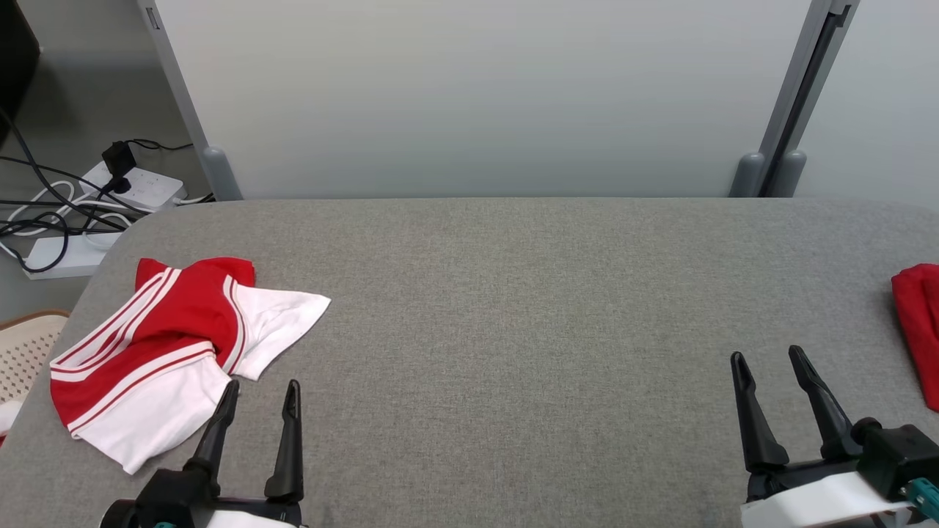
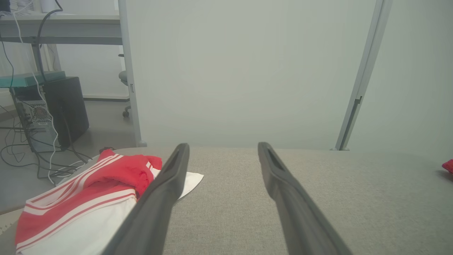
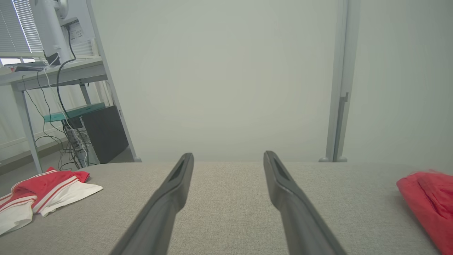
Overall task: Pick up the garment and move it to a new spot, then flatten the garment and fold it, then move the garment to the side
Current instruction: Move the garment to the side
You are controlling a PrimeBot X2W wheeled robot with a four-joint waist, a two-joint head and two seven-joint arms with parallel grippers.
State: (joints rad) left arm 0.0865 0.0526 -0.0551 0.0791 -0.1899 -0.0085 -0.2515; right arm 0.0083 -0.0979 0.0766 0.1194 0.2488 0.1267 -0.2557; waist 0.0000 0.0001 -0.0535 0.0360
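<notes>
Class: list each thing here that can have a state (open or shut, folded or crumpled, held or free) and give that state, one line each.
red and white garment: crumpled, unfolded, lying free at the left end of the table.
red cloth: bunched at the table's right edge, untouched.
left gripper: open, empty, near the garment.
right gripper: open, empty.
power strip: on the floor, black plug inserted.

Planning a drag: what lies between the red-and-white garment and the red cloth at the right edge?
Only bare grey table, seen in the head view, between the garment and the red cloth.
</notes>
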